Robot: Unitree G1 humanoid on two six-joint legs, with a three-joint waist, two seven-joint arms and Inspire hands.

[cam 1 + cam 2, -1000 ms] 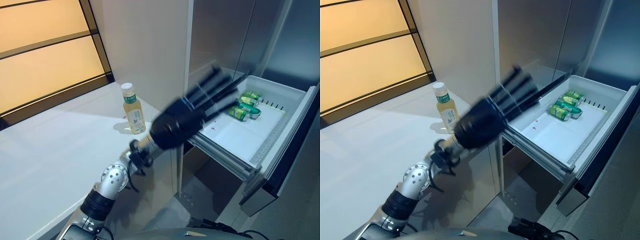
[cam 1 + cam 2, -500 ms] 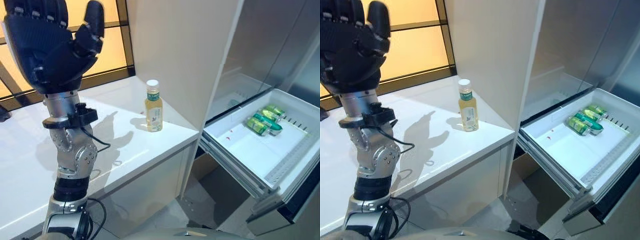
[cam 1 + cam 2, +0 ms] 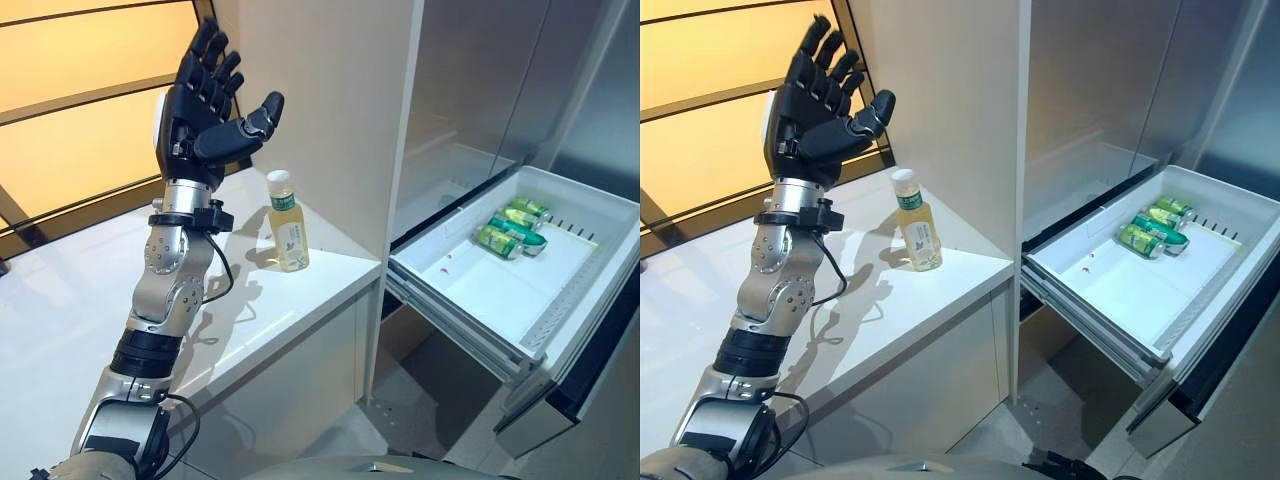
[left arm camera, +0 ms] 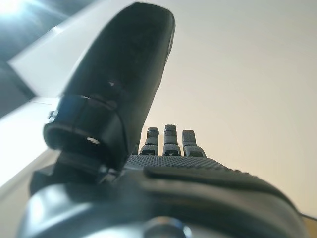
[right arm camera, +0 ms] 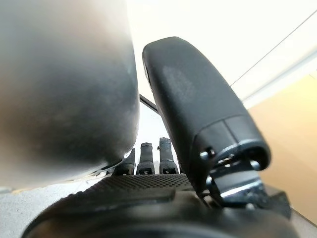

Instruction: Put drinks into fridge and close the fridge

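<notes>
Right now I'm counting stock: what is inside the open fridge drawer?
The drawer holds green drinks lying on their sides in its far corner; the rest of its floor shows bare and white. Behind it, the fridge compartment is too dim to read.

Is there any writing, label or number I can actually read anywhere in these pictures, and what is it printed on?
No text here can be read.
Bottle on the white counter: it has a pale label with a green band, print too small to read.
Green cans lying in the open fridge drawer: markings too small to read.
Left hand, raised open above the counter: no writing visible.
</notes>
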